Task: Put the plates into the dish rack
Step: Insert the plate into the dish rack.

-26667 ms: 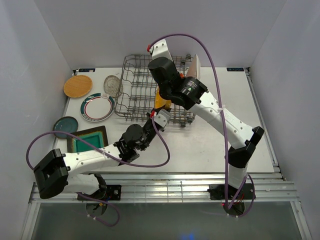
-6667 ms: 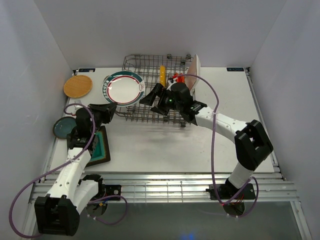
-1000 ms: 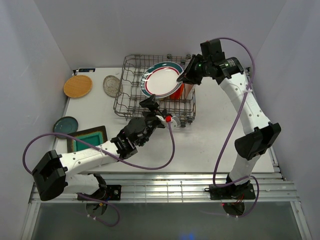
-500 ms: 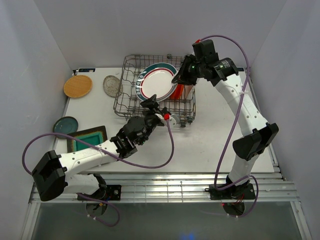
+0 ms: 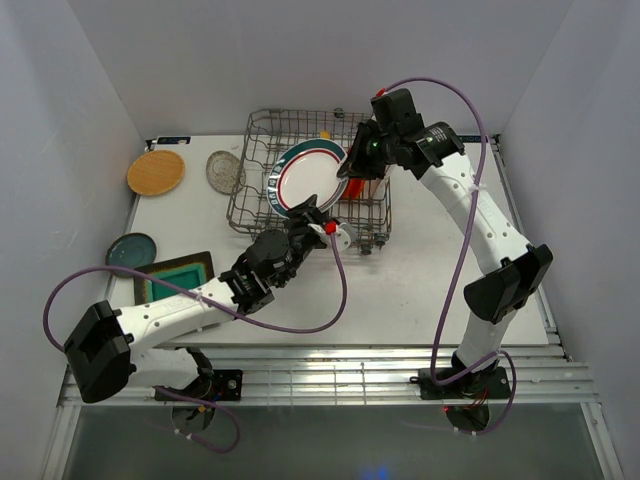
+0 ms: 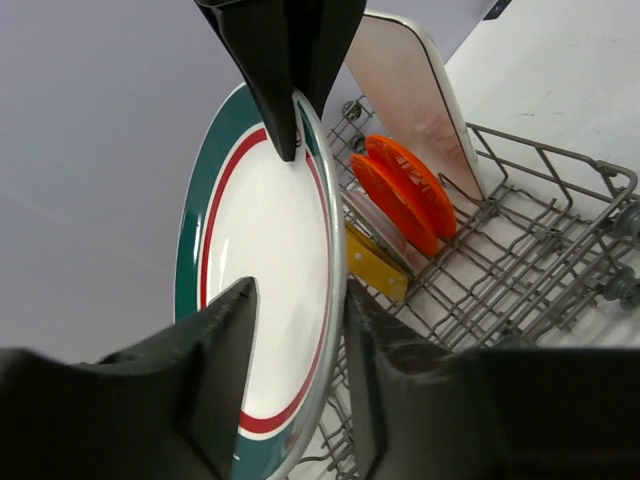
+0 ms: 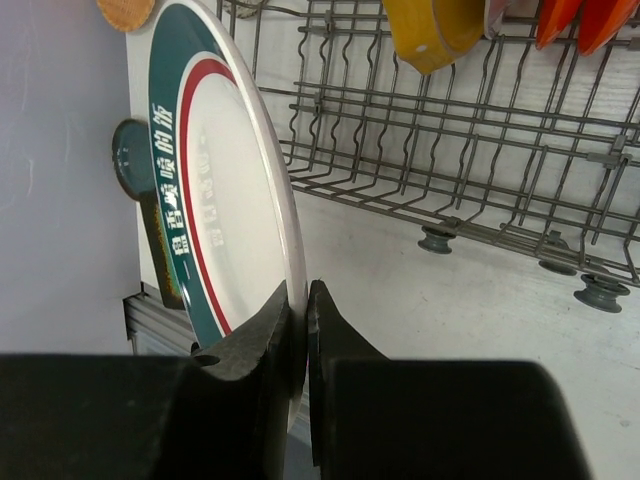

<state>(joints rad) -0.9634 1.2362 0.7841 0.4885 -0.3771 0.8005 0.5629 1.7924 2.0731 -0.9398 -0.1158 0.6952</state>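
My right gripper (image 5: 349,167) is shut on the upper rim of the white green-rimmed plate (image 5: 308,180) and holds it on edge over the grey wire dish rack (image 5: 255,205). The right wrist view shows the rim pinched between the right gripper's fingers. My left gripper (image 5: 316,214) is open at the plate's lower edge. In the left wrist view the left gripper (image 6: 300,310) straddles the plate (image 6: 260,270) rim with a gap. Orange-red plates (image 6: 405,190), a yellow plate (image 6: 375,268) and a white rectangular plate (image 6: 415,95) stand in the rack.
On the table left of the rack lie a wooden tan plate (image 5: 156,172), a speckled grey plate (image 5: 226,171), a dark teal plate (image 5: 131,250) and a square teal brown-rimmed plate (image 5: 178,278). White walls close in on the back and both sides.
My right gripper has carried the green-rimmed plate down over the rack. My left gripper has edged sideways, and its open fingers now straddle the plate's lower rim.
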